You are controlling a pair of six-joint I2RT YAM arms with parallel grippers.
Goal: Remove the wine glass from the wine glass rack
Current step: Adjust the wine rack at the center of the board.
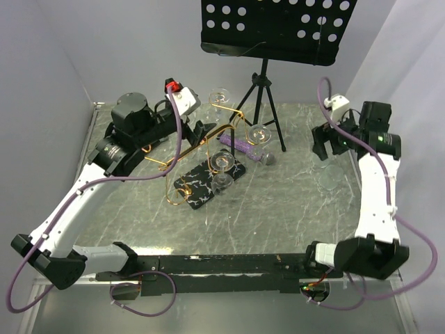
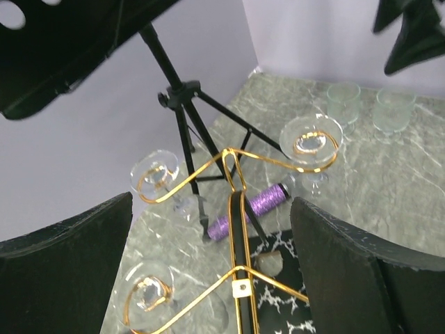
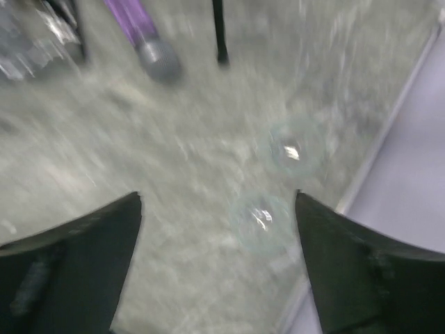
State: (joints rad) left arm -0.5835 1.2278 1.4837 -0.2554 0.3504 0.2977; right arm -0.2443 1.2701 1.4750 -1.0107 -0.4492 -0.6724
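1. Two standing glass cups [image 3: 297, 147]: upright and just beside each other on the table [image 1: 292, 223]. They are near its right edge, well apart from the rack.
2. Wine glass rack [image 1: 208, 182]: mid-table, gold arms over a black veined base. At least three hanging wine glasses [image 2: 311, 142] are on it, bowl down, each foot caught in a curled arm end.
3. Right claw [image 3: 217, 205]: above the standing pair, fingers spread wide with nothing between them. The wrist view is blurred.
4. Left claw [image 2: 212, 202]: spread to its widest and empty. It looks down on the rack's pole and arms and touches no glass.
5. Step in hand, as judged: the right claw is free of the glasses below it. The left claw is lined up on the rack for a pick, with no grasp made yet.
6. Next move calls for:
   - settling on one hanging glass within the left claw's reach;
   - bringing the fingers around its stem or bowl and closing gently;
   - drawing the foot out along the open end of the arm, not straight up, since the wire cradles it.
7. Hazards, as judged: the rack looks slender and may rock. The music stand [image 1: 264, 90] legs and a purple object [image 1: 243, 146] lie close behind it.
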